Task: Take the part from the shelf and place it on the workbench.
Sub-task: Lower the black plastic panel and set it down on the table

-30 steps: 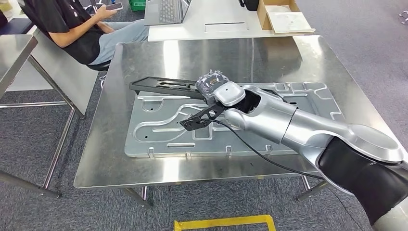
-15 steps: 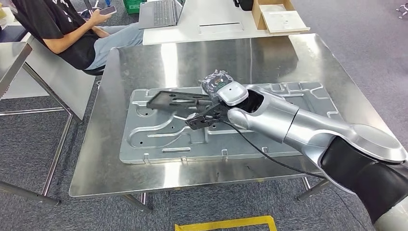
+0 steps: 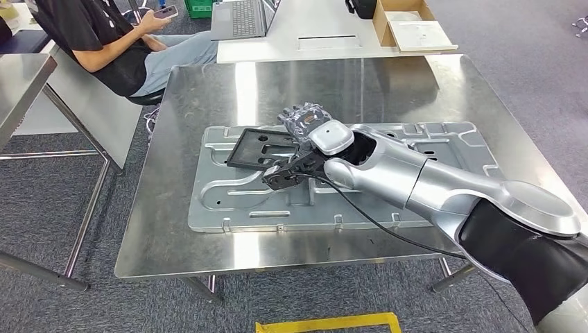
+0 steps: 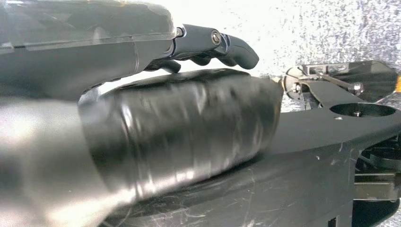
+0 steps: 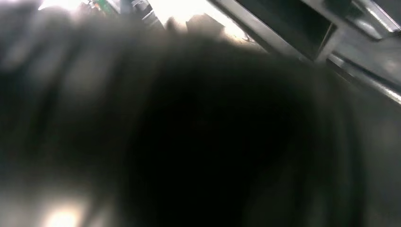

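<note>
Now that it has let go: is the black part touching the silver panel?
Cannot tell. The head view looks down on the part, released by the right hand, over the panel; from above neither contact nor a gap shows plainly.

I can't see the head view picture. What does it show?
A silver robot arm reaches across a steel workbench, its right hand open beside a flat black part over a large grey metal panel. A seated person holds a phone behind.
</note>
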Controlling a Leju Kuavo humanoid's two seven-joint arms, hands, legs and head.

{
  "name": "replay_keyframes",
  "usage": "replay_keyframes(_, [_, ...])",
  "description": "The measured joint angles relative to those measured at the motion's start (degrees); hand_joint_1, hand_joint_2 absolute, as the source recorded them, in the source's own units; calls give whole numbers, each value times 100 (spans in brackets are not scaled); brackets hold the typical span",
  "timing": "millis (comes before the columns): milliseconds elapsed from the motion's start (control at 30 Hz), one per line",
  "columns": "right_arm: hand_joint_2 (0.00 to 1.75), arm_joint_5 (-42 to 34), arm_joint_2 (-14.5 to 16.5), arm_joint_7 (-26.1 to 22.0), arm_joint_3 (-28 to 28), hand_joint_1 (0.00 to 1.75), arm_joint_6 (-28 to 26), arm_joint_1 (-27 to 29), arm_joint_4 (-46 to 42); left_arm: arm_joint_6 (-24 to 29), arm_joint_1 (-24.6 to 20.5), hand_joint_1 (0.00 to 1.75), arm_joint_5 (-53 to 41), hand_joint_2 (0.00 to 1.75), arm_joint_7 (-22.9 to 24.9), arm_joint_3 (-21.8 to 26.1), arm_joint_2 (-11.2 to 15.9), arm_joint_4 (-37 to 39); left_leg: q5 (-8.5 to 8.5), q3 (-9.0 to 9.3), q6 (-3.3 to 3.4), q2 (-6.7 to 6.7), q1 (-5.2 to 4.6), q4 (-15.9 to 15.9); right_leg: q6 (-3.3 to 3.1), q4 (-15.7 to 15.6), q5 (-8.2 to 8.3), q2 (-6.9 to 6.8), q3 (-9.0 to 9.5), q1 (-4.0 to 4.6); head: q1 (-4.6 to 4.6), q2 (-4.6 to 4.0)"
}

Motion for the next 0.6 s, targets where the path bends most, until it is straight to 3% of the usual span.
replay_keyframes(67, [0,1,4,-8,1,0,-7,-3,2,1,-2,0,-2,0,10,0,-1,0,-8,-40,-53,-3,-13,51,-38,-185,12,2,85,26,-6,-1])
replay_keyframes(167, [0,1,1,-13,1,0,-11,-2,15,4,3,0,-3,0,22,0,1,1,-3,-70,-127,-3,-1,56,-120,-204,68,4,54,22,-4,-1])
replay_keyframes(233, [0,1,0,-16,0,0,-14,-3,27,9,2,0,-3,0,37,-1,2,2,-217,-174,-206,3,10,295,-183,-243,116,-3,39,-16,-23,0])
replay_keyframes(333, [0,2,3,-23,2,0,-16,3,34,23,-4,0,-5,0,59,-2,2,2,-777,-524,-295,11,55,1229,-217,-249,160,-16,-11,-27,-44,0])
replay_keyframes(400, [0,2,3,-24,4,0,-16,15,40,26,-4,0,-5,0,64,-2,2,1,-841,-562,-304,11,65,1471,-208,-237,189,-22,-61,-23,-43,-1])
replay_keyframes(433, [0,2,3,-24,5,0,-16,21,42,28,-4,0,-5,0,65,-2,2,1,-740,-436,-291,11,65,1305,-199,-233,203,-22,-81,-22,-44,-1])
replay_keyframes(533, [0,3,1,-25,6,0,-19,15,44,43,10,0,-5,0,66,-2,6,2,-377,198,-200,10,37,251,-142,-232,256,-15,-116,-9,-41,-1])
replay_keyframes(600, [0,4,-2,-25,6,0,-20,10,45,50,14,0,-4,0,67,-2,9,2,-332,324,-131,9,-4,-18,-71,-250,305,-20,-128,-7,-40,0])
